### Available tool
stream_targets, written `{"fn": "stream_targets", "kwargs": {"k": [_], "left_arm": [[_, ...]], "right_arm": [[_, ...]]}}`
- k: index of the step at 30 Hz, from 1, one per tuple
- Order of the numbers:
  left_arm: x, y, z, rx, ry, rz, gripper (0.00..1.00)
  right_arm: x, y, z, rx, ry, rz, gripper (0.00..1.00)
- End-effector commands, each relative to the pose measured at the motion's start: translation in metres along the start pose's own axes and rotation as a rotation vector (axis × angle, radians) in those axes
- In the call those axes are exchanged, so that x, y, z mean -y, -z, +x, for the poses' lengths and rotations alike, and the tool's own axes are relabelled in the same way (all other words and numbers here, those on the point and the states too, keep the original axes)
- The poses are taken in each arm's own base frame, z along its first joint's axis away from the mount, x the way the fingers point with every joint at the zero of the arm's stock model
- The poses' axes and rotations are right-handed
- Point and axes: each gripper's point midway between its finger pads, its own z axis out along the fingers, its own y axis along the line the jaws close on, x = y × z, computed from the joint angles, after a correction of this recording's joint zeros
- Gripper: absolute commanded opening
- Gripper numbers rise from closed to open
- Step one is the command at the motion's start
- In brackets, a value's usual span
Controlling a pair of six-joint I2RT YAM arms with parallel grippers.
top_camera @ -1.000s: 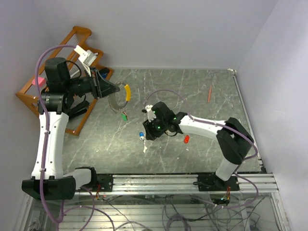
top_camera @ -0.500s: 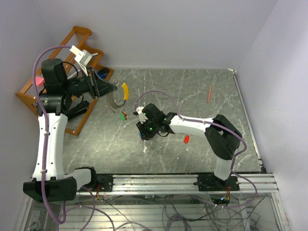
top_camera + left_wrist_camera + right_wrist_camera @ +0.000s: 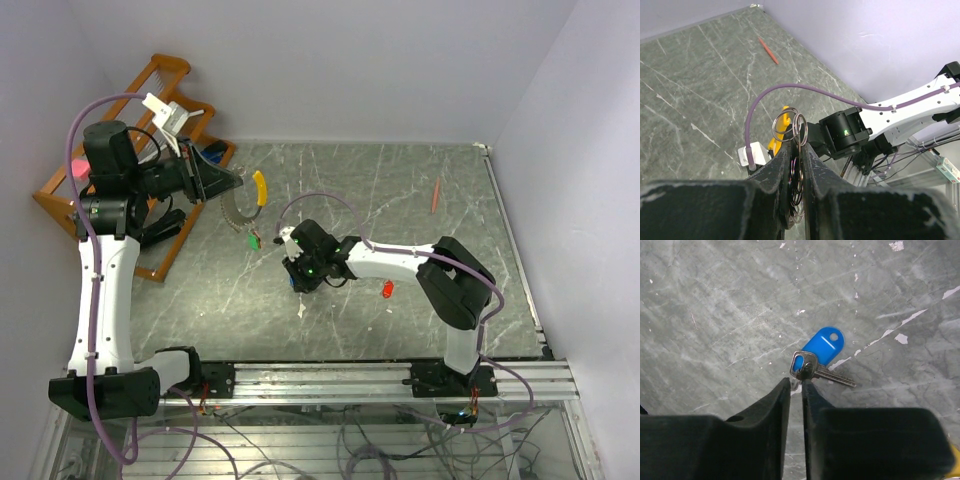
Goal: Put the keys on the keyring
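Observation:
My left gripper (image 3: 226, 184) is shut on the keyring (image 3: 238, 208), a silvery loop with a curved yellow piece (image 3: 262, 188), and holds it above the table's far left. A green key (image 3: 254, 240) seems to hang below the loop. In the left wrist view the rings (image 3: 795, 129) stick out between the tips of the left gripper (image 3: 796, 146), with the yellow piece (image 3: 777, 139) behind them. My right gripper (image 3: 297, 276) is low over the blue key (image 3: 823, 347), whose metal blade (image 3: 816, 371) lies flat. The right gripper (image 3: 796, 385) has its tips just short of the key head, jaws almost together. A red key (image 3: 387, 290) lies to the right.
A wooden rack (image 3: 160, 80) stands at the far left behind the left arm. A thin orange-red pencil (image 3: 436, 195) lies at the far right. A small white mark in the table top's pattern is in front of the right gripper. The right arm's purple cable arcs over the table middle.
My right gripper has moved left and now sits over the blue key. My left gripper with the keyring shifted slightly left and back, then held still.

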Motion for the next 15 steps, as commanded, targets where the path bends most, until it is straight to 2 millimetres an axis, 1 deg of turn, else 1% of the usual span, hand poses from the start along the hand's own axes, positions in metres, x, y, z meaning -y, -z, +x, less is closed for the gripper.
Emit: {"fn": "stream_targets", "kwargs": {"k": [1,8,15], "left_arm": [[0.0105,0.0055,-0.01,0.03,-0.046,0.025,0.07],[0.0098,0.0057,-0.0105,0.034,-0.043,0.024,0.07],[0.0112,0.0066,-0.0105,0.037,-0.042,0.029,0.07]], "right_arm": [[-0.0003,-0.003,-0.0007,0.005,0.012,0.012,0.12],[-0.0004,-0.0012,0.0032,0.001,0.018,0.012,0.1],[0.0019,-0.0038,0.0078,-0.019,0.009,0.021,0.11]]}}
